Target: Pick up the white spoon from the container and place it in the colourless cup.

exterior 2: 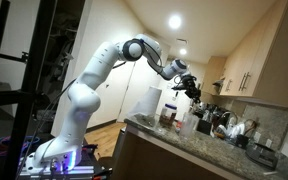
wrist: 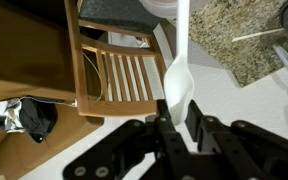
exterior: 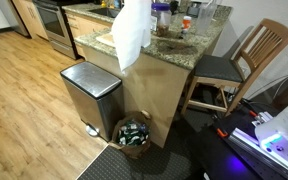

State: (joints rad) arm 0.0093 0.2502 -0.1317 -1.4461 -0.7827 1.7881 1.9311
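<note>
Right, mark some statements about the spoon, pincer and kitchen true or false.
1. The pincer is shut on the spoon. True.
2. The spoon lies flat on the counter. False: the pincer holds it in the air, handle pointing away from the pincer.
3. A wooden chair stands by the counter. True.
4. The bin has its lid up. False: the lid is down.
</note>
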